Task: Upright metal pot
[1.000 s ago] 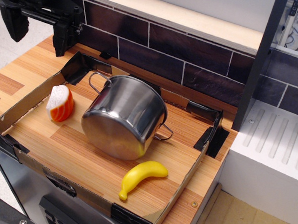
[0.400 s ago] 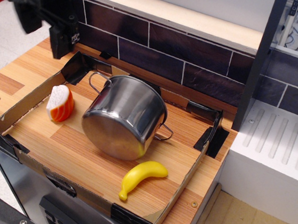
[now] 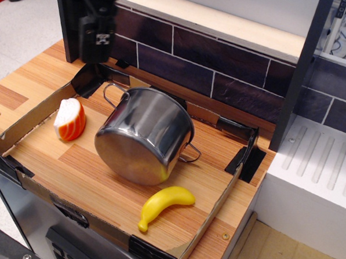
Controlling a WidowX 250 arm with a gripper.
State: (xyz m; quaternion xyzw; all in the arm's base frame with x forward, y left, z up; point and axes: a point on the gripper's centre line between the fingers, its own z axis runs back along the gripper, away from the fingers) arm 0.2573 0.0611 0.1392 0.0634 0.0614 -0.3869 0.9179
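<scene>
The metal pot lies tipped on its side in the middle of the cardboard tray. Its flat bottom faces front-left and its opening points toward the back wall. One wire loop handle sticks out at the upper left, the other at the right. My black gripper hangs above the tray's back-left corner, up and to the left of the pot, not touching it. Its fingers look slightly apart and hold nothing.
A yellow toy banana lies in front of the pot. An orange-and-white sushi toy stands to its left. A dark tiled wall runs behind the tray. A dark post and a white drain rack stand at the right.
My gripper has moved right from the far top-left corner to above the tray's back-left corner. The pot, banana and sushi toy have not moved.
</scene>
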